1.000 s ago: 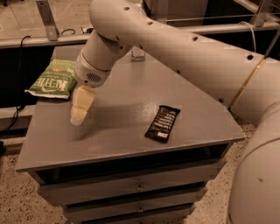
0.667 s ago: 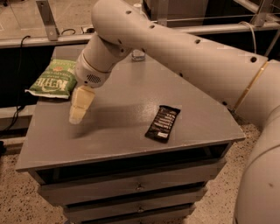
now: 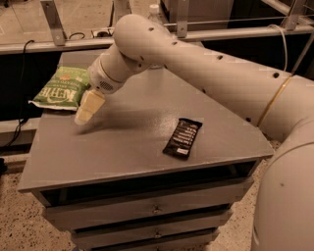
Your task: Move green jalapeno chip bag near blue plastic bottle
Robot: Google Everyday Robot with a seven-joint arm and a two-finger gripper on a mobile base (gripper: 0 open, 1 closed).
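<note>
The pincer, left of centre, has been brought up-left, just beside the green jalapeno chip bag lying ungrasped at the desk's upper-left edge. Its opening cannot be told. The blue plastic bottle is glimpsed at top centre.

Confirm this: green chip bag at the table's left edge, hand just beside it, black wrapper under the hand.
The camera view shows the black wrapper well right of the hand, not under it; the hand is beside the green chip bag.
</note>
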